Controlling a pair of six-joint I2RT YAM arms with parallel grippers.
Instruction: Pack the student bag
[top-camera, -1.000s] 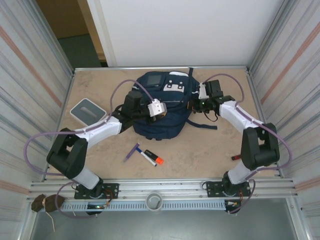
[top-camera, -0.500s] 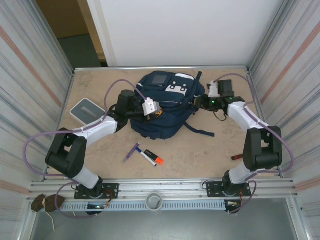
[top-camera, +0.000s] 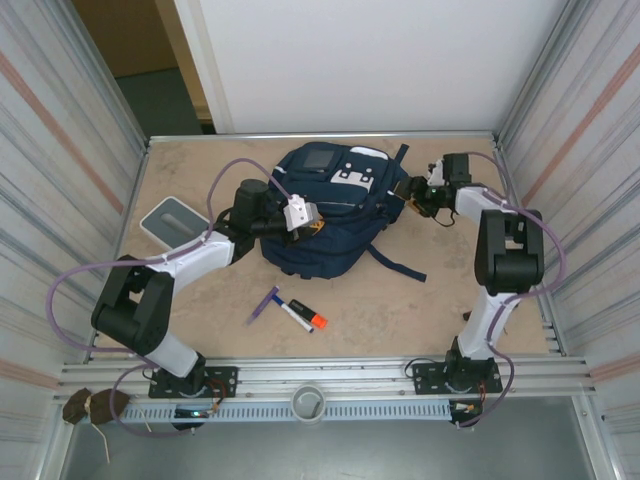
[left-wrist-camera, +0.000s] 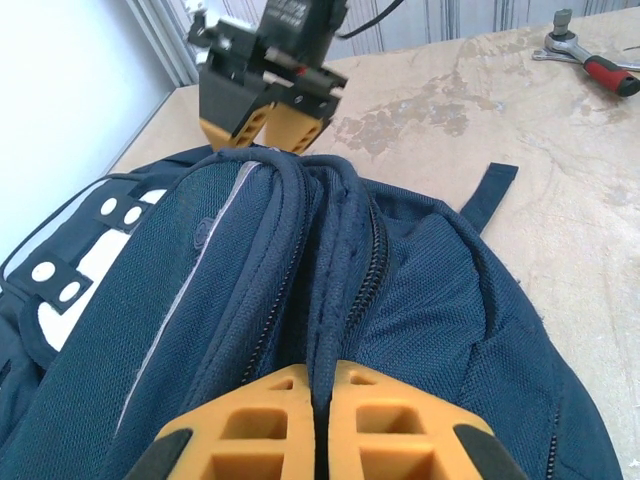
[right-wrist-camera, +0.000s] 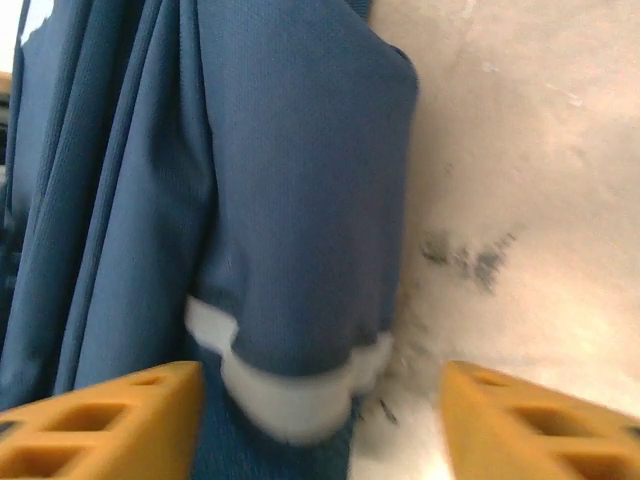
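left end effector (left-wrist-camera: 315, 400) clamps large navy-blue fabric backpack (left-wrist-camera: 430, 330) seam; right end effector (right-wrist-camera: 322, 400) wide, so centre on the edge, then close.

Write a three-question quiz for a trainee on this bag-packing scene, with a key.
1. True or false: the left pincer is shut on a fold of the backpack.
2. Pick one. The right pincer is:
A) clamped on a strap
B) open, fingers apart at the backpack's edge
C) shut on nothing
3. Name the two writing things lying on the table between the backpack and the arm bases.

Key
1. True.
2. B.
3. A purple pen and an orange-capped marker.
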